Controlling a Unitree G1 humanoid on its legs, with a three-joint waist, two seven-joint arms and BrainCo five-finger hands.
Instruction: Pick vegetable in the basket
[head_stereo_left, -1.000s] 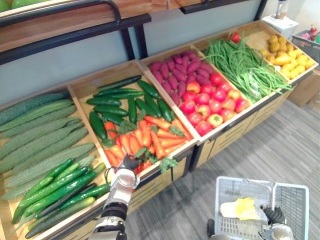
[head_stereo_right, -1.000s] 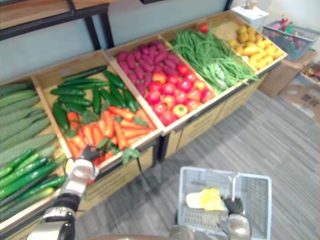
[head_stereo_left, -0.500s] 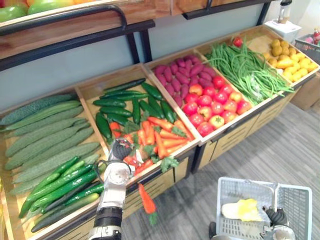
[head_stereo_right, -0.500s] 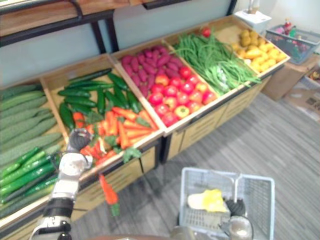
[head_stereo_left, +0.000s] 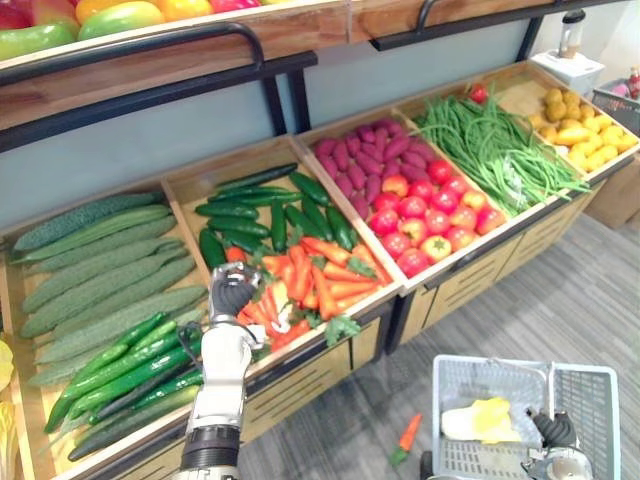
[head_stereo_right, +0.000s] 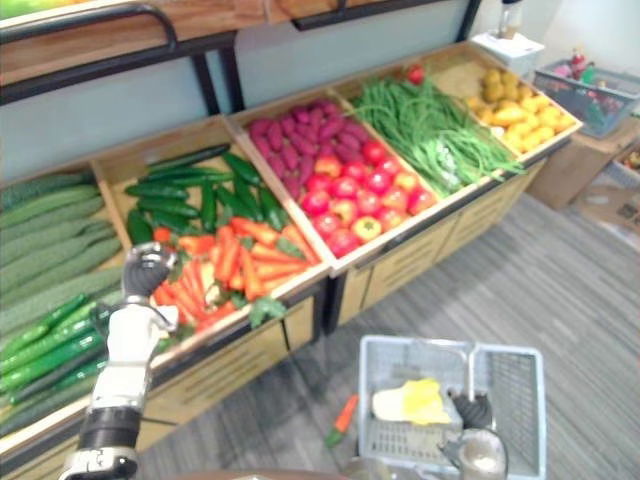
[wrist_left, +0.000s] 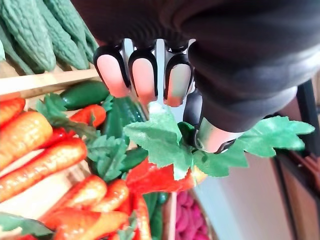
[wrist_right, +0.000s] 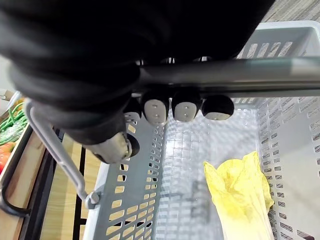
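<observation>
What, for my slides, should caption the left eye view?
Left hand grips a leafy orange carrot over its wooden crate; another carrot lies on the floor beside the white plastic basket.

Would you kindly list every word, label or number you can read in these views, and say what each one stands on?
No text can be read.
The wooden crates, the vegetables and the grey basket show no print.
The bottles in the far corner may bear labels, but they are too small to read.
</observation>
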